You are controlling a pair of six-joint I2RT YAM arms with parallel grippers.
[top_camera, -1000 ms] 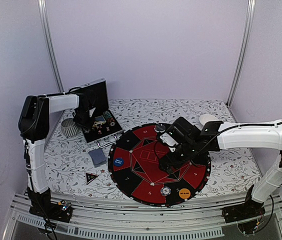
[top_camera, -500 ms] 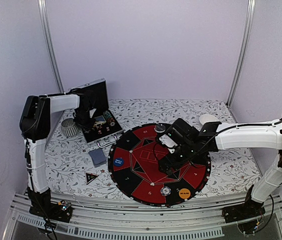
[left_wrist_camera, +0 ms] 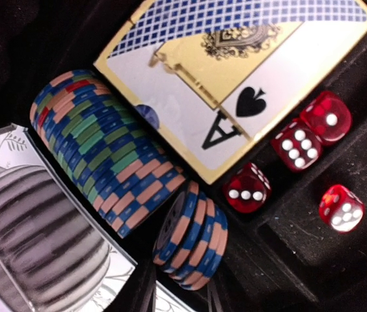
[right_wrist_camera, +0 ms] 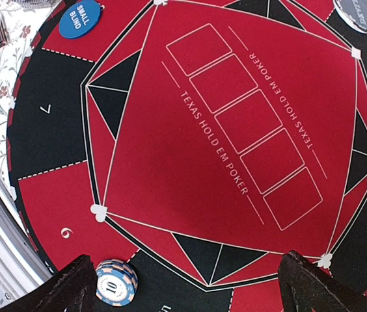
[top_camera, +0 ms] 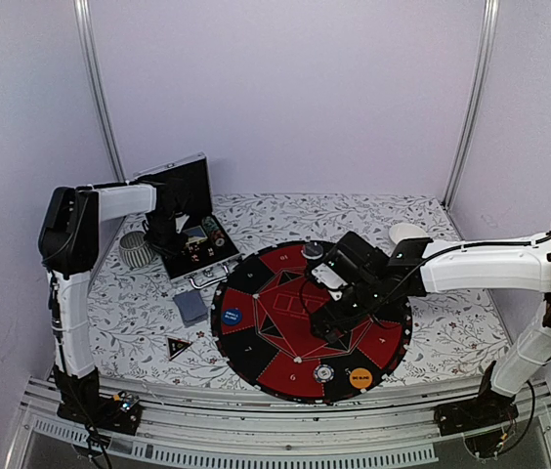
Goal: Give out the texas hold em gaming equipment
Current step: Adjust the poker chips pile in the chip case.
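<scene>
In the left wrist view a small stack of blue-and-salmon poker chips [left_wrist_camera: 192, 236] stands on edge, apart from the long chip row [left_wrist_camera: 99, 146], with my dark fingers [left_wrist_camera: 146, 294] close on either side of it. My left gripper [top_camera: 163, 235] is down inside the open case [top_camera: 219, 256]. My right gripper [top_camera: 339, 311] hovers open and empty over the round mat [top_camera: 256, 357]; it also shows in the right wrist view [right_wrist_camera: 193, 286]. On the mat lie a chip stack marked 10 [right_wrist_camera: 115, 281], the blue blind button [right_wrist_camera: 79, 18] and the orange button [top_camera: 360, 377]. The grey-blue card deck [top_camera: 191, 307] and black triangular marker [top_camera: 178, 346] lie left of the mat.
The case also holds a boxed card deck [left_wrist_camera: 229, 78] and red dice [left_wrist_camera: 300, 140]. A ribbed silver cup [top_camera: 137, 249] stands left of the case. A clear round button [top_camera: 312, 251] sits on the mat's far edge. A white bowl [top_camera: 407, 233] is at the back right.
My right gripper has hardly moved over the mat. My left arm has shifted only a little inside the case.
</scene>
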